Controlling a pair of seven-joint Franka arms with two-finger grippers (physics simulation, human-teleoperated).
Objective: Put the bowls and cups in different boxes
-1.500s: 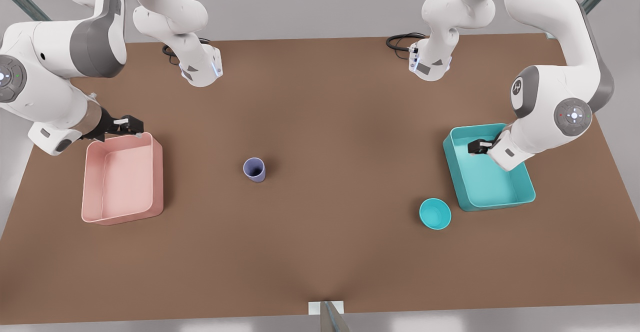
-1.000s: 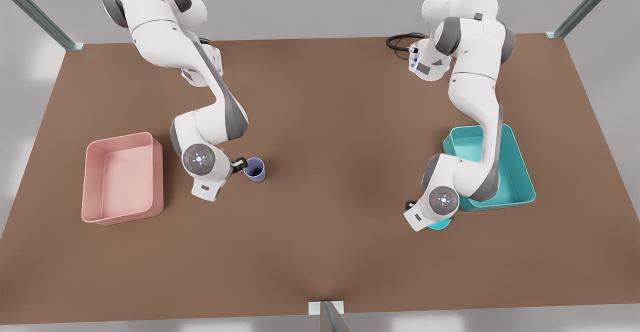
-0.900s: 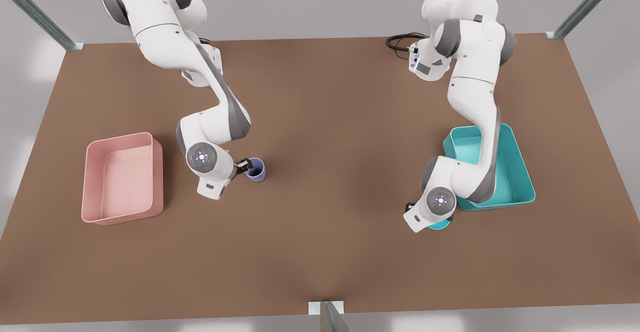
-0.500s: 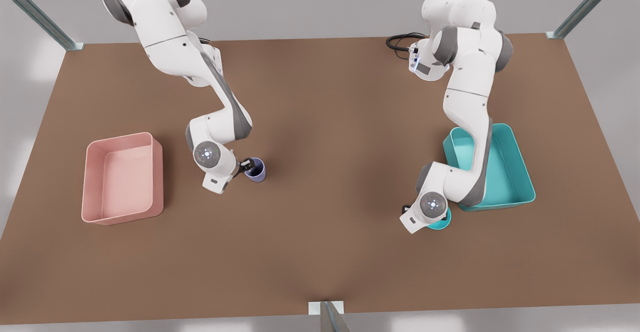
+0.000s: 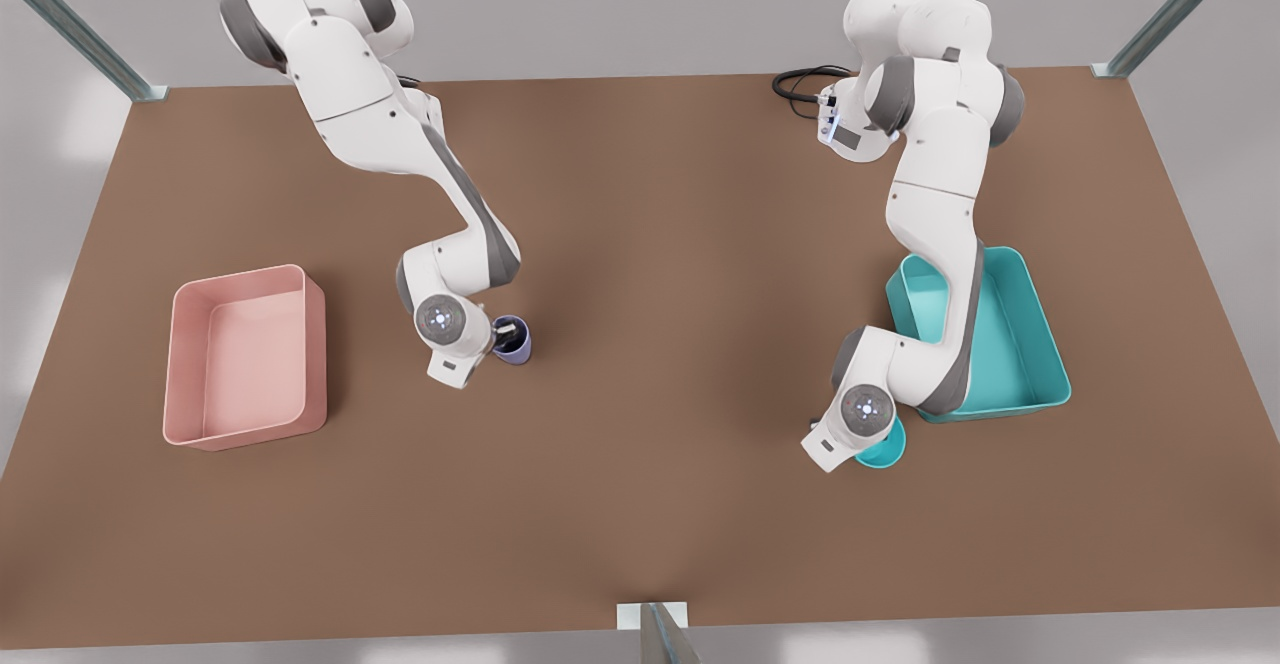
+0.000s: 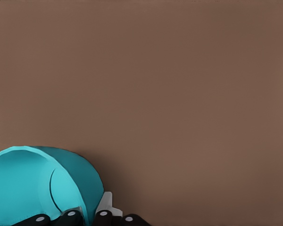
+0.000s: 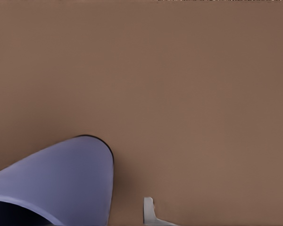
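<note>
Since 1.5 s ago both arms have swung in from the boxes: the right gripper (image 5: pixel 503 329) now sits at the small lavender-purple cup (image 5: pixel 514 342) left of centre, the left gripper (image 5: pixel 868 436) at the small round teal bowl (image 5: pixel 885 447) lower right. The brown table (image 5: pixel 660 274) carries the rectangular pale pink plastic box (image 5: pixel 245 356) at left and the rectangular teal plastic box (image 5: pixel 1010 344) at right, just beside the bowl. The left gripper's fingers (image 6: pixel 104 214) straddle the bowl's wall; whether either gripper is clamped, I cannot tell.
</note>
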